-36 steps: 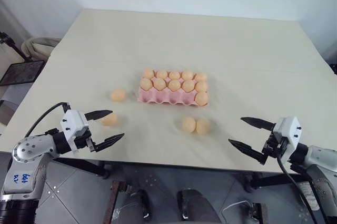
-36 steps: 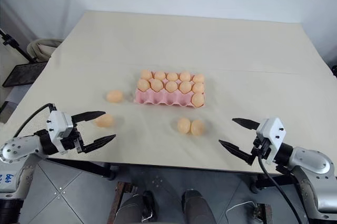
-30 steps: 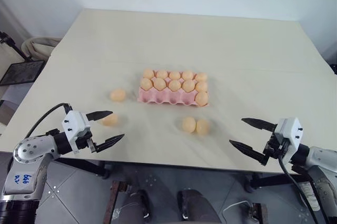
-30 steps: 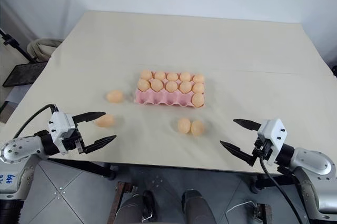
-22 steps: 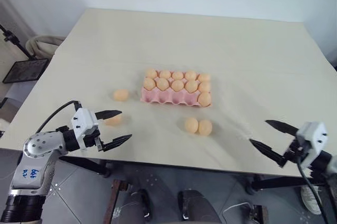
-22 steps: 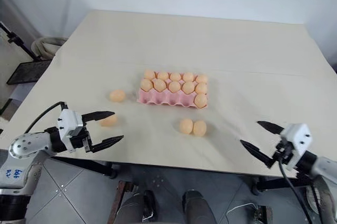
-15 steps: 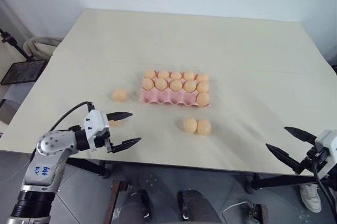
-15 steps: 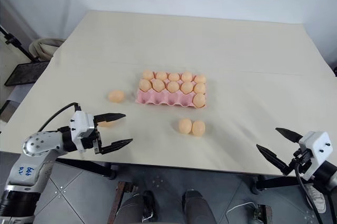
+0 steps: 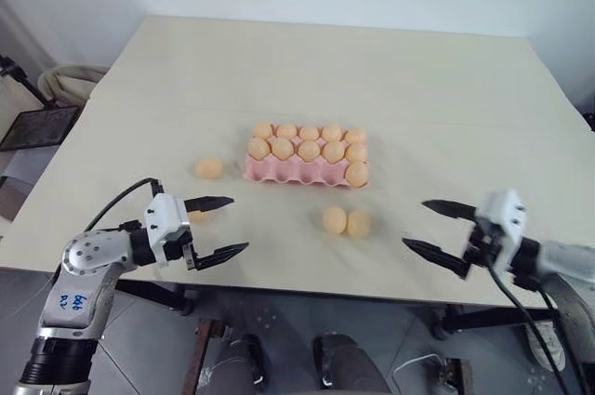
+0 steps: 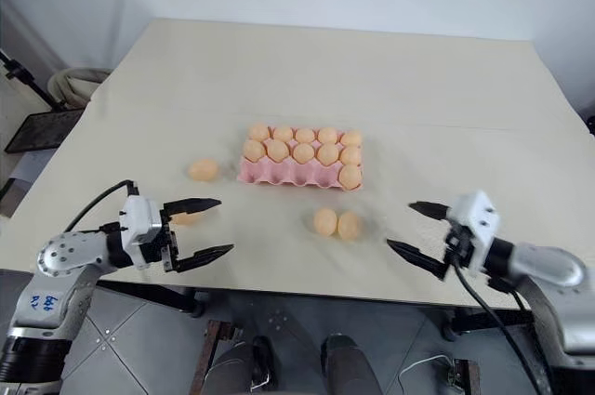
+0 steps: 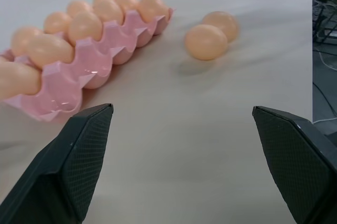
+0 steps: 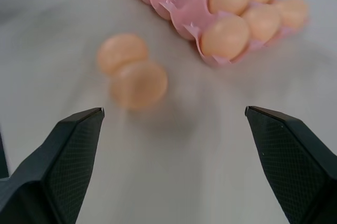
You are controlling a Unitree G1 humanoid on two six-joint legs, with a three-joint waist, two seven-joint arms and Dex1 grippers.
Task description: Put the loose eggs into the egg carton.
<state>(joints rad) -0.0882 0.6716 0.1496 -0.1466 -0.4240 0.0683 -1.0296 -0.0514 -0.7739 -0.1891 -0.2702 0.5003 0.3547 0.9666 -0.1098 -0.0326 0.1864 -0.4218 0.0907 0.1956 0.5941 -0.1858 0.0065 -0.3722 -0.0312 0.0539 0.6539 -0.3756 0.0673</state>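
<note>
Both pincers gape empty: the left pincer (image 9: 218, 226) at lower left, the right pincer (image 9: 437, 228) at lower right. The carton (image 9: 307, 170) sits mid-frame on the tabletop (image 9: 325, 70); two eggs (image 9: 346, 221) lie touching below it, two more (image 9: 208, 168) to its left.

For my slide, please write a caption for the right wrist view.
Open right gripper faces two pale orange eggs touching beside the pink moulded egg carton.
</note>
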